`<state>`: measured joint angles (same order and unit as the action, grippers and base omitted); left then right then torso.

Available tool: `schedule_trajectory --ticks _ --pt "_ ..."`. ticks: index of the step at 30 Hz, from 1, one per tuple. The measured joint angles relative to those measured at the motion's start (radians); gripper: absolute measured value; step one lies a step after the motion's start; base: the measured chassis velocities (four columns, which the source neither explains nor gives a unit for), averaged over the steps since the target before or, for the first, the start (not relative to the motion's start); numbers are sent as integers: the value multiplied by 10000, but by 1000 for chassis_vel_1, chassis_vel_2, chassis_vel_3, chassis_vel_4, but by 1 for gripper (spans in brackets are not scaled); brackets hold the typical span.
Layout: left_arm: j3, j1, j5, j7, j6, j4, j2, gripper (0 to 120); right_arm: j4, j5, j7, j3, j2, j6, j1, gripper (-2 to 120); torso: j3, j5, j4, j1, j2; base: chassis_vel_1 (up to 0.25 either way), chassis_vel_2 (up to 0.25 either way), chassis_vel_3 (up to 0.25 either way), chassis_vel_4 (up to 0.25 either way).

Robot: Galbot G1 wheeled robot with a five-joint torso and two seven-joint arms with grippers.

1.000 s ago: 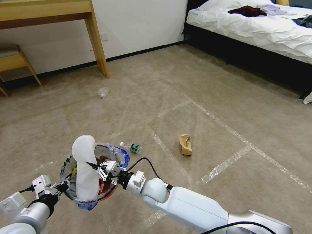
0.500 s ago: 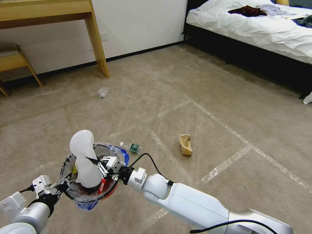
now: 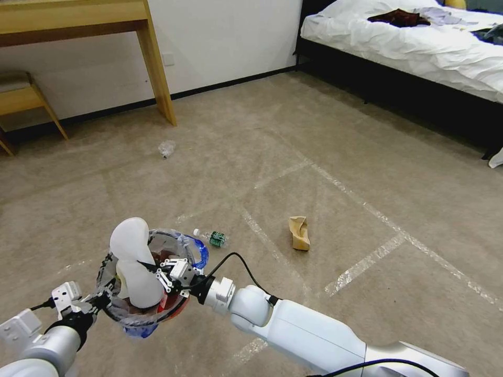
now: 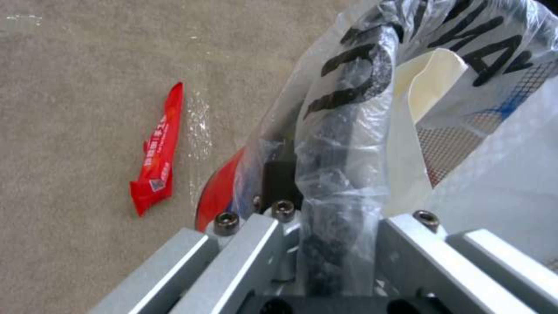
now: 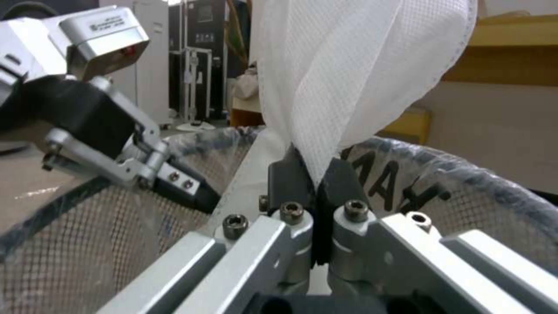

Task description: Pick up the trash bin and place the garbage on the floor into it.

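Observation:
The trash bin (image 3: 181,309), red with a clear bag over its rim, hangs low above the carpet at my lower left. My left gripper (image 3: 100,302) is shut on its rim (image 4: 343,144). A white slipper sole (image 3: 132,256) stands bent inside the bin, pinched by my shut right gripper (image 3: 163,275), whose pads meet on the fabric (image 5: 348,78). More garbage lies on the floor: a green-labelled bottle (image 3: 212,238), a brown cardboard scrap (image 3: 299,233), a clear plastic scrap (image 3: 166,149) and a red wrapper (image 4: 157,152).
A wooden desk leg (image 3: 157,68) and a stool (image 3: 26,99) stand by the far wall. The bed (image 3: 419,47) with clothes on it fills the far right. Tape lines cross the carpet (image 3: 367,262).
The slipper sole has bent and settled lower into the bin, and my right gripper rose a little, then came back down with it. The bin and left arm stayed put.

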<state>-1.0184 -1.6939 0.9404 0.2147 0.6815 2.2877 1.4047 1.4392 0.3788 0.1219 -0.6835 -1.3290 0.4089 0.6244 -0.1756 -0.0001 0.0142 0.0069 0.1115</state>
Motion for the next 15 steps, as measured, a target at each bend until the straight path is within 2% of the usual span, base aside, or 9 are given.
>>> schedule_trajectory --ticks 15 --pt "35 -17 91 101 64 126 78 1 -637 -407 229 -1 -176 445 235 0 0 1 0 0 0 0 0 0 0"
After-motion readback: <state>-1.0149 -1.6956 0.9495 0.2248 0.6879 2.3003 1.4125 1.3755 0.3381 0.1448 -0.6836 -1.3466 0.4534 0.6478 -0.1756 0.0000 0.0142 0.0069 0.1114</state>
